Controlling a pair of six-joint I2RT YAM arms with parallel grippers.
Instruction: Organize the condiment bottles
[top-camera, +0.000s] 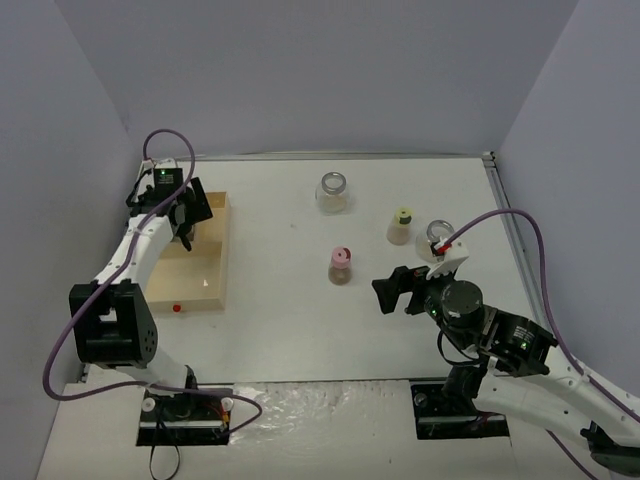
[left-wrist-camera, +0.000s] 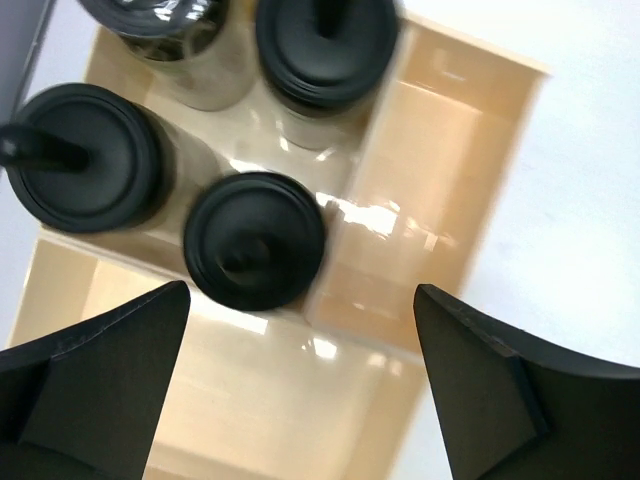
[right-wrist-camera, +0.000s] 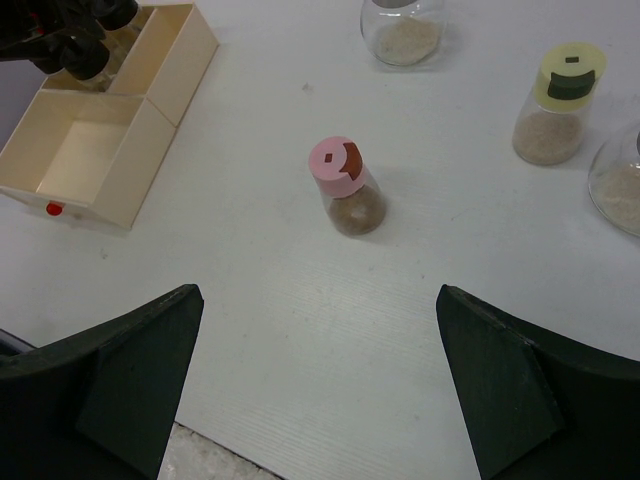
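Note:
Several black-capped condiment bottles (left-wrist-camera: 255, 240) stand close together in the far left compartment of the pale wooden tray (left-wrist-camera: 440, 130). My left gripper (left-wrist-camera: 300, 295) hangs open just above them, holding nothing. Out on the white table stand a pink-capped jar (top-camera: 341, 265), a yellow-green-capped jar (top-camera: 401, 226) and two wider clear-lidded jars (top-camera: 332, 192), one of them (top-camera: 438, 238) partly behind my right arm's cable. My right gripper (right-wrist-camera: 318, 295) is open and empty over bare table, a short way to the right of the pink-capped jar (right-wrist-camera: 345, 185).
The tray (top-camera: 200, 285) lies at the table's left side, its near compartments bare, with a small red dot (top-camera: 176, 308) near the middle of its front side. Grey walls close in the table at the left, back and right.

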